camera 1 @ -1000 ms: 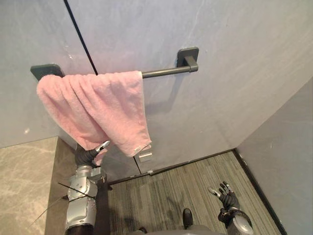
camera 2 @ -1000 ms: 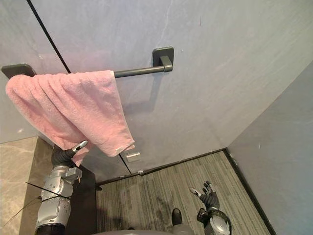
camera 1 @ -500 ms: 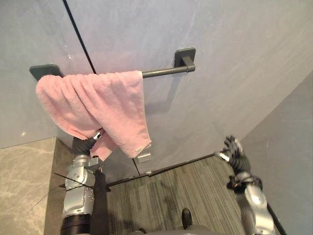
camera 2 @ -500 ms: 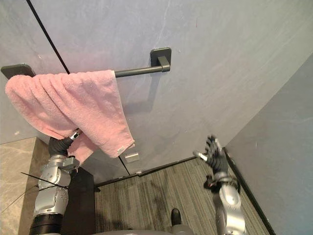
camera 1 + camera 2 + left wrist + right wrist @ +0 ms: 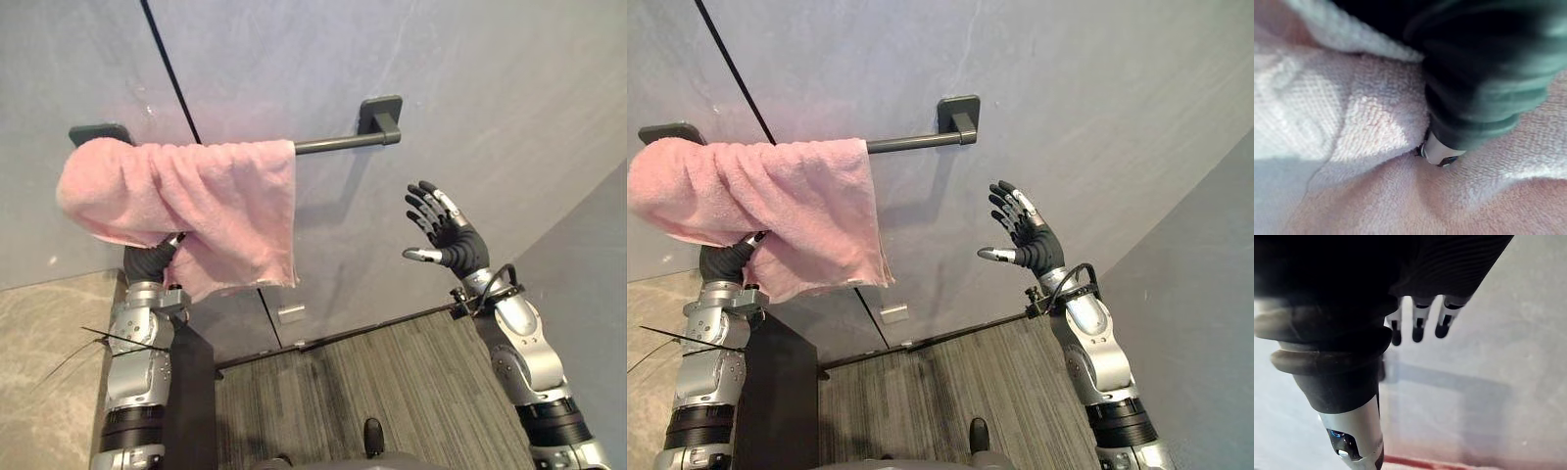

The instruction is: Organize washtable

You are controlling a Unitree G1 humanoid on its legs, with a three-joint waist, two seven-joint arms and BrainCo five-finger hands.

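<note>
Hanging over the left part of the dark grey metal towel bar (image 5: pixel 338 144), the pink terry towel (image 5: pixel 206 196) is bunching up in the upper left of the left eye view. Its folds are heaping toward the left bracket rather than lying flat. The left hand (image 5: pixel 154 260) is reaching up under the towel's lower edge at centre left and pressing into the cloth. Its fingers are buried in the folds, so I cannot tell whether it is clutching the towel or only propping it. That lift is probably serving to spread the cloth along the bar. The right hand (image 5: pixel 443 231) is hovering at centre right, below the bar's bare right end, fingers spread and holding nothing. It is likely readying to take the towel's free edge and even it out.
</note>
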